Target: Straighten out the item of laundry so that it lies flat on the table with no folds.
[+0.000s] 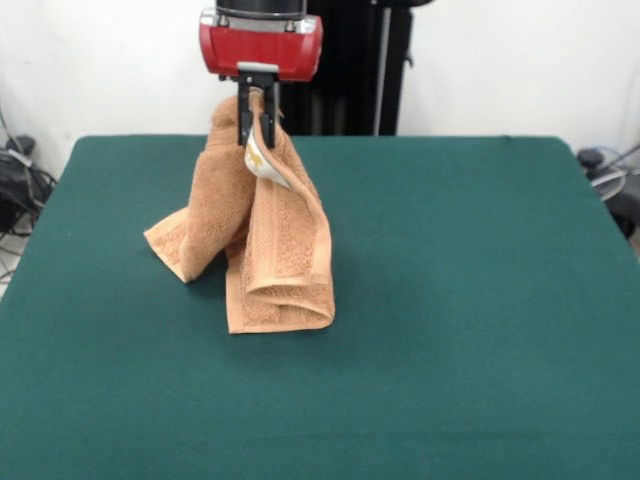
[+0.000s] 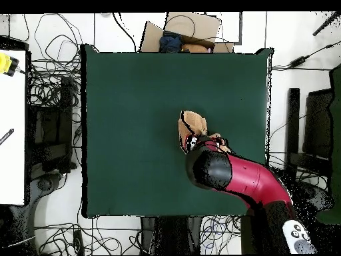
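Observation:
The orange-tan terry towel (image 1: 270, 240) hangs from my gripper (image 1: 256, 125) in long folds. Its lower end rests doubled on the dark green table (image 1: 480, 300), left of the middle in the front view. My gripper is shut on the towel's top edge, where a white tag (image 1: 262, 162) shows just below the fingers. The red wrist housing sits directly above. In the overhead view the towel (image 2: 192, 125) shows only as a small bunch beyond my arm (image 2: 240, 180), which hides the gripper and most of the cloth.
Cables and equipment lie on the floor around the table (image 2: 46, 133). A cardboard box (image 2: 193, 30) stands past the table's far edge in the overhead view. A white desk (image 2: 12, 127) is at the left.

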Available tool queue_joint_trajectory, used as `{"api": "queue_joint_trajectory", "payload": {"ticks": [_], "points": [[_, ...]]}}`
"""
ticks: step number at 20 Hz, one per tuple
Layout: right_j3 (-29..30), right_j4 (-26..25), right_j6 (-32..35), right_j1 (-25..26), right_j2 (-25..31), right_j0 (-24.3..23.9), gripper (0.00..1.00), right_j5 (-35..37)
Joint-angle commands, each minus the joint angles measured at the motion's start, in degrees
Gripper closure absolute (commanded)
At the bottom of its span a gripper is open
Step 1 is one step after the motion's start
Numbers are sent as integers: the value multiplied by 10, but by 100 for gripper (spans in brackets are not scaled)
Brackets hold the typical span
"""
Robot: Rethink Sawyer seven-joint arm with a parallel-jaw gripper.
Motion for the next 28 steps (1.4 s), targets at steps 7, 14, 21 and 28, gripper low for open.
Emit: {"api": "queue_joint_trajectory", "payload": {"ticks": [7,14,21,28], "points": [[-8,3,60,21,7,-3,100,52],[-12,4,67,21,2,6,100,53],[-21,3,66,25,1,8,100,57],[-20,1,71,31,-4,12,100,49]]}}
